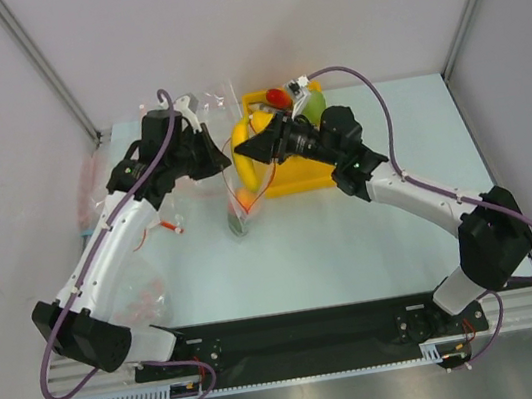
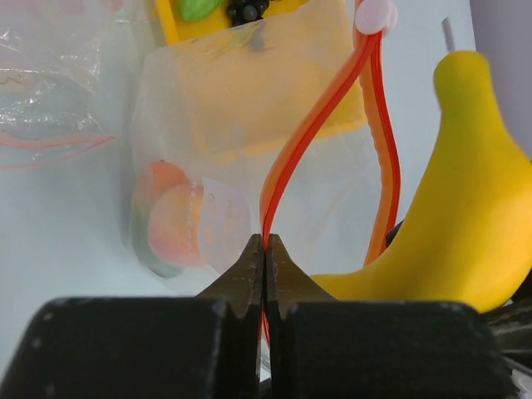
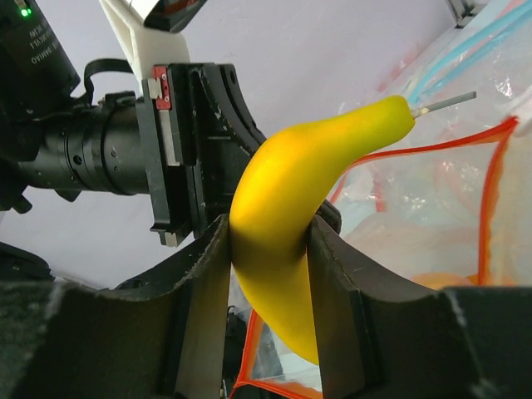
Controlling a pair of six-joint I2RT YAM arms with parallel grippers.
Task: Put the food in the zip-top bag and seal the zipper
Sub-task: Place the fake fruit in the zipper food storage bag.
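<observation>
Right wrist shows curved yellow banana beside red zipper of clear bag.

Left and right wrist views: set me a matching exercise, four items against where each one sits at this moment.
Items:
1. banana
2. zipper
3. peach
4. grape bunch

Places:
A. inside the zip-top bag
B. in the yellow tray
C. clamped in the right hand
D. pinched in the left hand

Pairs: 1-C, 2-D, 3-A, 4-B
</observation>
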